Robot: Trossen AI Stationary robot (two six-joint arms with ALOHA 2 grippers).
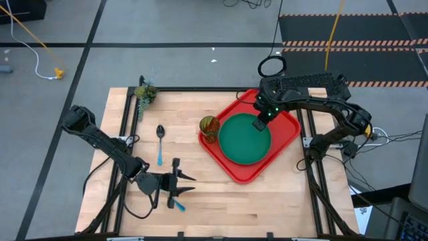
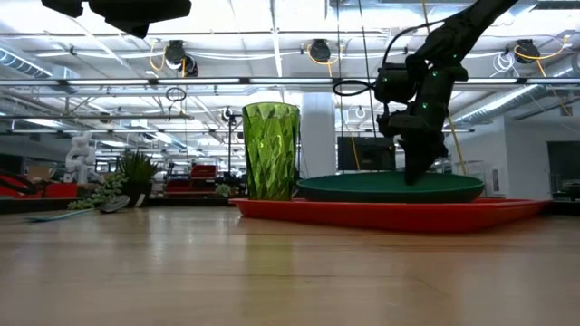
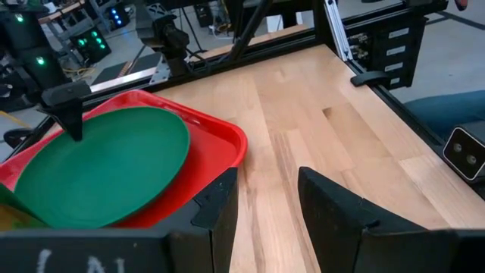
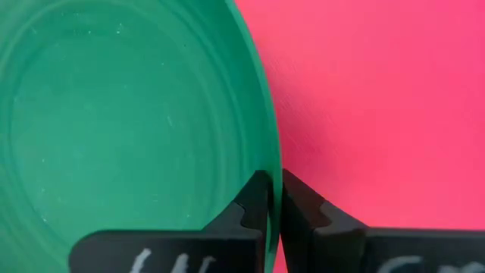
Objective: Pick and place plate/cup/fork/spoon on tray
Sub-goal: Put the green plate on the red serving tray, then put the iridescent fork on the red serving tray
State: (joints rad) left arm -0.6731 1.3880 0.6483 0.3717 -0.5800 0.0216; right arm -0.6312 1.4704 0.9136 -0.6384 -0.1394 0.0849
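plate (image 4: 129,114) rim pinched by right end effector (image 4: 273,201), clearest from its wrist

From my remote seat I see a small green artificial plant (image 1: 144,94) at about ten o'clock on the light wooden table (image 1: 221,201), a black-and-orange striped floor mat (image 1: 348,30) at one o'clock, and a yellow cable (image 1: 30,40) at eleven o'clock.

Green plate (image 1: 243,139) flat on red tray (image 1: 289,132)
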